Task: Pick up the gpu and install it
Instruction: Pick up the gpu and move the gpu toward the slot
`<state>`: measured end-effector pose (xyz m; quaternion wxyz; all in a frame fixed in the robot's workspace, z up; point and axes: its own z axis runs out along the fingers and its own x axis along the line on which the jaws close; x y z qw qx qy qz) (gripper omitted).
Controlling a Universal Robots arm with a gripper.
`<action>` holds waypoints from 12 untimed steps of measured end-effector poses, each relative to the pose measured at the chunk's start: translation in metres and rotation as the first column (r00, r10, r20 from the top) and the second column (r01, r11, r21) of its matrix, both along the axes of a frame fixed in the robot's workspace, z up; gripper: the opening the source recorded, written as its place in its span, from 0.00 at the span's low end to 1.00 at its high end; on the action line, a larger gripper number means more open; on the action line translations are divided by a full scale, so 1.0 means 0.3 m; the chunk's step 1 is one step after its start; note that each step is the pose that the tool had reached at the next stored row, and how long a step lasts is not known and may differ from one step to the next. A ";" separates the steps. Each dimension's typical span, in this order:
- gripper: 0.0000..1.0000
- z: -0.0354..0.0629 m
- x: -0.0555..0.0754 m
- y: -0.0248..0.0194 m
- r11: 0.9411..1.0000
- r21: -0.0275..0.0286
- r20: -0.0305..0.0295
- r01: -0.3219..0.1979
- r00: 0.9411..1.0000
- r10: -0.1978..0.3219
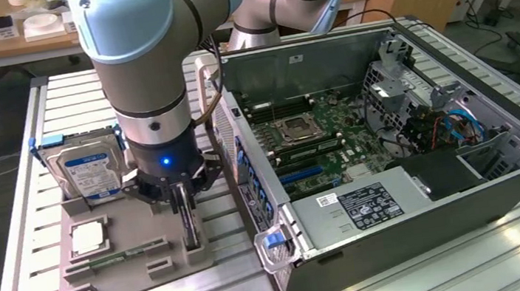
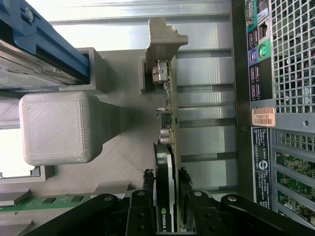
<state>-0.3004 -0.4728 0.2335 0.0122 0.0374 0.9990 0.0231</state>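
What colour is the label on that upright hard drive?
Blue and white; the hard drive shows best in the exterior view.

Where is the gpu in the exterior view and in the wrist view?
Exterior view: gpu stands on edge in the grey holder, under the gripper, beside the computer case.
Wrist view: gpu seen edge-on, clamped in the gripper.
Shared landmark: the hard drive in its blue bracket.

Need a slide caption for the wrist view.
Gripper closed on the gpu, which stands on edge in its grey holder beside the computer case.
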 end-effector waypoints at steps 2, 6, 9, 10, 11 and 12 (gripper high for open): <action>0.33 0.000 0.000 0.000 1.000 0.000 0.000 0.000 1.000 0.000; 0.31 0.000 0.000 0.000 1.000 0.000 0.000 0.000 1.000 0.000; 0.27 0.000 0.000 0.000 1.000 0.000 0.000 0.000 1.000 0.000; 0.27 0.000 0.000 0.000 1.000 0.000 0.000 0.000 1.000 0.000; 0.27 0.000 0.000 0.000 1.000 0.000 0.000 0.000 1.000 0.000; 0.27 0.000 0.000 0.000 1.000 0.000 0.000 0.000 1.000 0.000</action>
